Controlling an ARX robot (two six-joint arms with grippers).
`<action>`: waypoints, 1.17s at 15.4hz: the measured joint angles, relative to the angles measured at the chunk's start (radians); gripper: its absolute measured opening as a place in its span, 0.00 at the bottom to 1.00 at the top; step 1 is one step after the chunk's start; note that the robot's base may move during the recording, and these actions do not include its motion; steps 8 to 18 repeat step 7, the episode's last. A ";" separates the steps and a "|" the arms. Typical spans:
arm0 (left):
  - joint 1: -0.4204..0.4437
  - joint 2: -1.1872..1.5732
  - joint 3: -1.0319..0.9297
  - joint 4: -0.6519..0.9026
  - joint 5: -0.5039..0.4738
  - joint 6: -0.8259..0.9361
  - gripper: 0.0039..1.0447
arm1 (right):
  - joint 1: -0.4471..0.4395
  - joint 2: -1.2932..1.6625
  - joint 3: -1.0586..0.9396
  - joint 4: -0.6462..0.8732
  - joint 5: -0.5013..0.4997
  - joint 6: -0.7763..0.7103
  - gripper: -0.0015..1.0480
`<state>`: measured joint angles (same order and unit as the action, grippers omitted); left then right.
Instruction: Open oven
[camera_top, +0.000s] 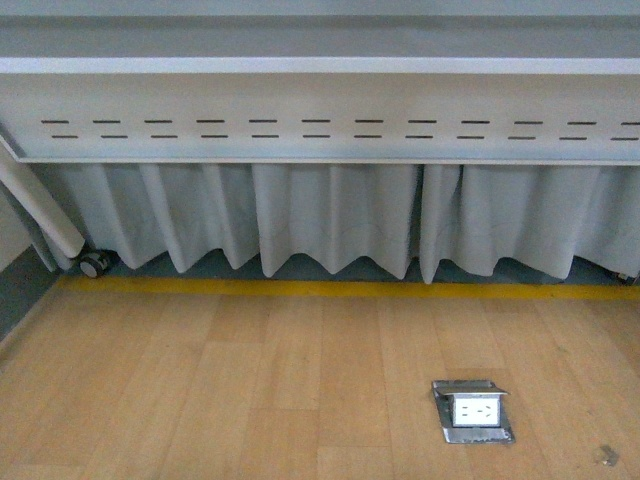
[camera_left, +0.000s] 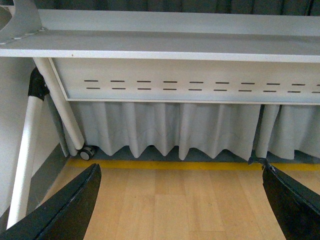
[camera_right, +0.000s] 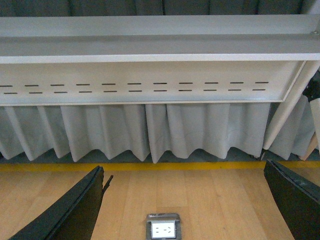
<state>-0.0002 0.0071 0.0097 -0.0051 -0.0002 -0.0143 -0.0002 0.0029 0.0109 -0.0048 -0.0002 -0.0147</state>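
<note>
A long white counter (camera_top: 320, 65) runs across the room, seen from low down, so that mostly its underside shows: a pale front panel (camera_top: 320, 120) with two rows of short dark slots, and below it a pleated grey-white curtain (camera_top: 300, 225) hanging to the floor. At the left end a slanted white leg (camera_left: 62, 107) comes down to a small castor wheel (camera_top: 95, 265). A yellow stripe (camera_top: 340, 288) runs along the foot of the curtain, and in front of it lies light wooden flooring (camera_top: 250, 390) in wide planks. Set into the boards, off to the right, is a metal floor socket box (camera_top: 472, 411) with its lid up (a white outlet face shows inside).

The oven cannot be seen in any of the three views; nothing on the counter's top is visible from this height, so where it stands relative to either claw cannot be told.

The left claw (camera_left: 182, 207) hangs low over the floorboards, its two dark fingers (camera_left: 65, 210) spread wide at the edges of its wrist view with nothing between them. The right claw (camera_right: 187, 207) is the same: fingers (camera_right: 70, 212) far apart, empty, with the socket box on the floor in the gap between them.

A dark curtain shows above the counter's far edge.
</note>
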 joint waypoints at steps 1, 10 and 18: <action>0.000 0.000 0.000 0.000 0.000 0.000 0.94 | 0.000 0.000 0.000 0.000 0.000 0.000 0.94; 0.000 0.000 0.000 0.000 0.000 0.000 0.94 | 0.000 0.000 0.000 0.000 0.000 0.000 0.94; 0.000 0.000 0.000 0.000 0.000 0.000 0.94 | 0.000 0.000 0.000 0.000 0.000 0.000 0.94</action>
